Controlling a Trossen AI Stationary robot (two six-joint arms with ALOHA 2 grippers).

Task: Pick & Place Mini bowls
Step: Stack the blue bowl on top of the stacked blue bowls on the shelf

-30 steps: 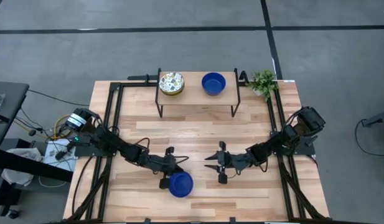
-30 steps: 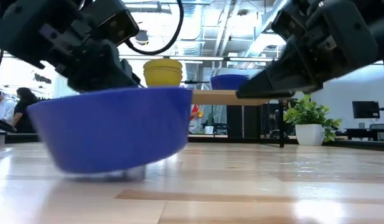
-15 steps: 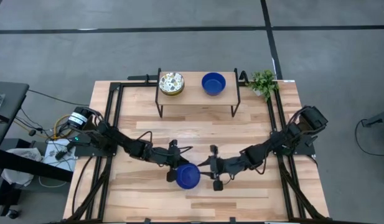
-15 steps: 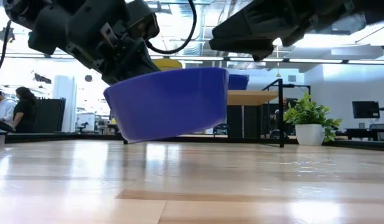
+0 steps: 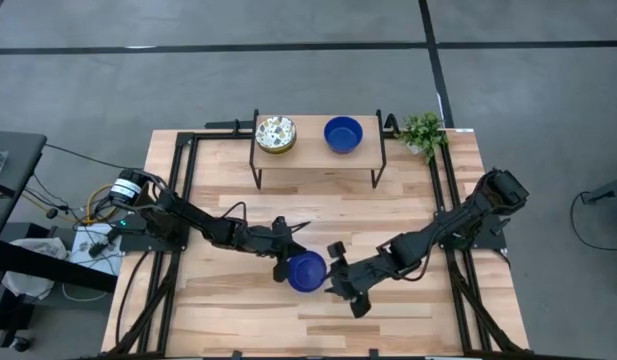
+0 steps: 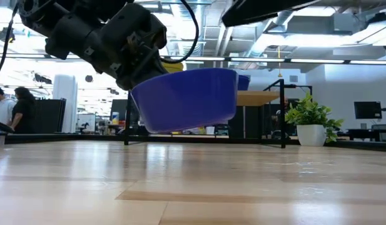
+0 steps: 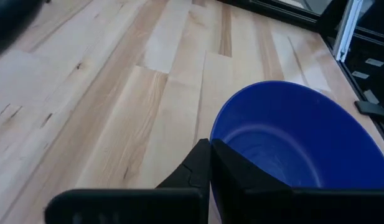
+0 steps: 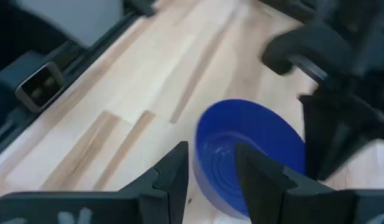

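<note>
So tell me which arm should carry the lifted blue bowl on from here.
The right, probably. The left gripper holds the blue bowl by its rim, clear of the table. The right gripper, fingers open, sits right beside the bowl and nearly over its rim in the right wrist view, so a handover looks set up.

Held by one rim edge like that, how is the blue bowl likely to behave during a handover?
The blue bowl looks rigid; it keeps its shape, clear of the table, pinched at one rim by the left gripper. Its glossy surface may be slippery. The right gripper, open beside it, should probably close gently.
</note>
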